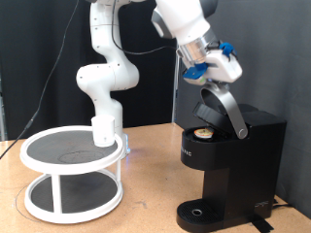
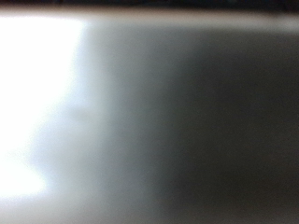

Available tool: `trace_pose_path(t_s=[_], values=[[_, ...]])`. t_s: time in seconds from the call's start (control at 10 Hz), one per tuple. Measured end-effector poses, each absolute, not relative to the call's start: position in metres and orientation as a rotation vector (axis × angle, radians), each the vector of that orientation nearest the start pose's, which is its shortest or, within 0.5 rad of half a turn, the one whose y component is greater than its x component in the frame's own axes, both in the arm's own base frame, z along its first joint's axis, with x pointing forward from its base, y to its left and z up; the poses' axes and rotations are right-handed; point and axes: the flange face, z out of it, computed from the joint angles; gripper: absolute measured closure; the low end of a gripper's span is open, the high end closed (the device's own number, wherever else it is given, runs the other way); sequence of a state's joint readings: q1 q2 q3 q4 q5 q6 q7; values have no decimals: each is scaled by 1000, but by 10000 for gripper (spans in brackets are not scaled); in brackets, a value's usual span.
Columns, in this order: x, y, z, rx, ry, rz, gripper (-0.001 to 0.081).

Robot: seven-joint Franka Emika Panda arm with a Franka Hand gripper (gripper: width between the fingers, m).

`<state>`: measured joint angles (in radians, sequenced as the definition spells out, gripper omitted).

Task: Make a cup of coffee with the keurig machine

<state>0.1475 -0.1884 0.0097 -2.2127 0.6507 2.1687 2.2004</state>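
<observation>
The black keurig machine [image 1: 236,155] stands at the exterior view's right. Its hinged lid [image 1: 222,103] is raised, and a small tan-topped pod [image 1: 202,129] sits in the open chamber. My gripper [image 1: 201,72], with blue parts on its hand, is at the top end of the raised lid and touches it or nearly does. The wrist view is filled by one blurred grey surface [image 2: 168,121] very close to the camera, with a bright glare on one side. The round drip base [image 1: 200,212] holds nothing. The white cup is on the top tier of the white stand.
A white round two-tier stand [image 1: 72,173] sits on the wooden table [image 1: 146,209] at the exterior view's left. The arm's white base [image 1: 106,124] stands behind it. A black curtain [image 1: 39,58] forms the backdrop.
</observation>
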Motion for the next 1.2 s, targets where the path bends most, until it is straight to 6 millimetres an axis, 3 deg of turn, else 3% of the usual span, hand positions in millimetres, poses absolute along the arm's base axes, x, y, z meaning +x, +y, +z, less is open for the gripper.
trace_pose_path(t_s=[0.7, 1.2], values=[[489, 93, 469, -988, 2436, 610, 806], [482, 88, 484, -923, 2376, 667, 806]])
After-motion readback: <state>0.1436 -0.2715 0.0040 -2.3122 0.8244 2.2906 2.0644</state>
